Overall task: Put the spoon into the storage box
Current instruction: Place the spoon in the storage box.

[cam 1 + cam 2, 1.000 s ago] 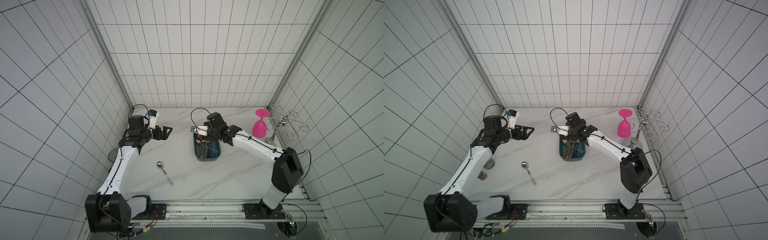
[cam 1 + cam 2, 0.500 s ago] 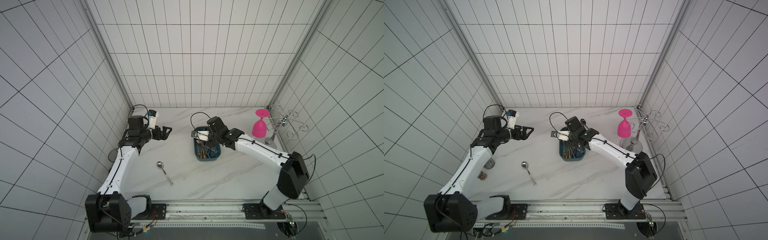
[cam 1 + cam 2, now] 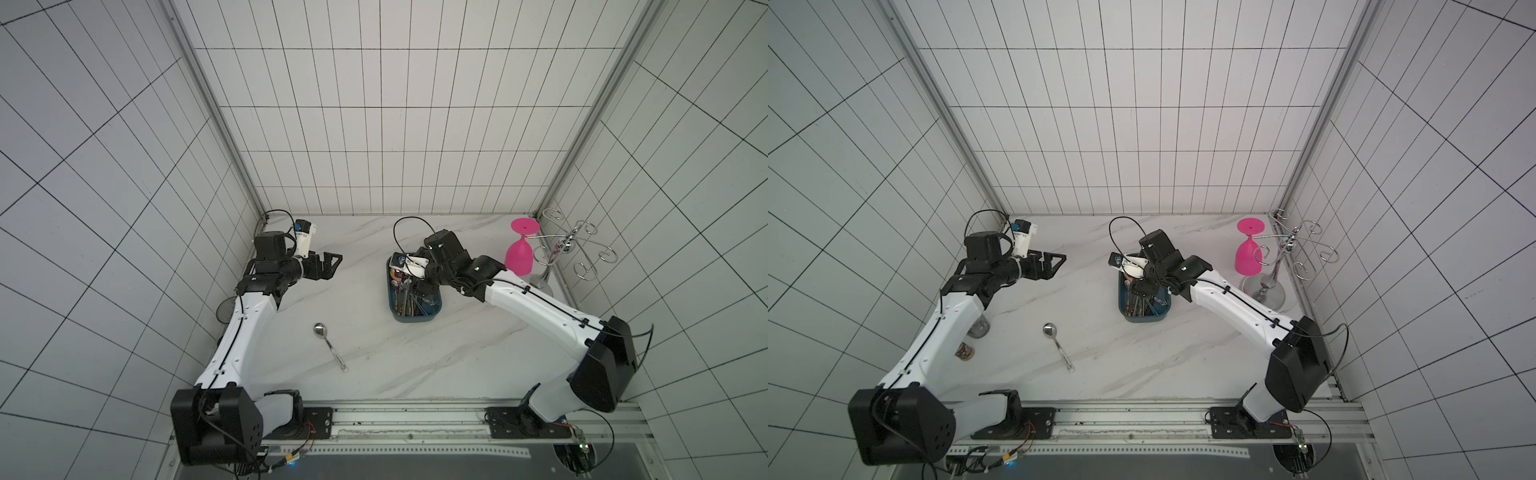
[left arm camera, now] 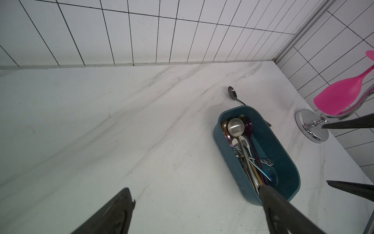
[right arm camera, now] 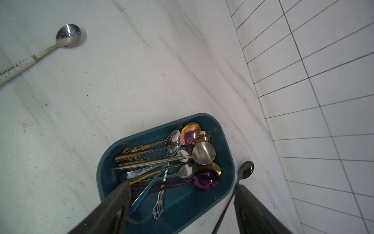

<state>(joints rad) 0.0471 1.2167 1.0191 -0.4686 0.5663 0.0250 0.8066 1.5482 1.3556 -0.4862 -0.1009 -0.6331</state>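
Right tool (image 5: 182,185) parted; two spoons (image 5: 67,36) (image 5: 245,169) loose.

**A robot test cell dressed as a kitchen counter**

White rectangular wall tiles (image 3: 374,145) with dark grout close in three sides around both pincers. A white marble-patterned tabletop (image 3: 415,365) lies beneath them, like a kitchen worktop. Directly under the right pincer (image 5: 180,185) sits a shallow dark teal plastic storage box (image 5: 223,137) filled with metal spoons (image 5: 202,154). To the right of that pincer, by the side wall, are an upside-down pink goblet (image 3: 519,257) and a chrome wire glass rack (image 3: 573,245). Along the table's near edge, a grey aluminium rail (image 3: 415,409) carries the arms' black bases (image 3: 519,422), with loose wires (image 3: 291,455) and a bare circuit board (image 3: 579,436). These are laboratory fittings.
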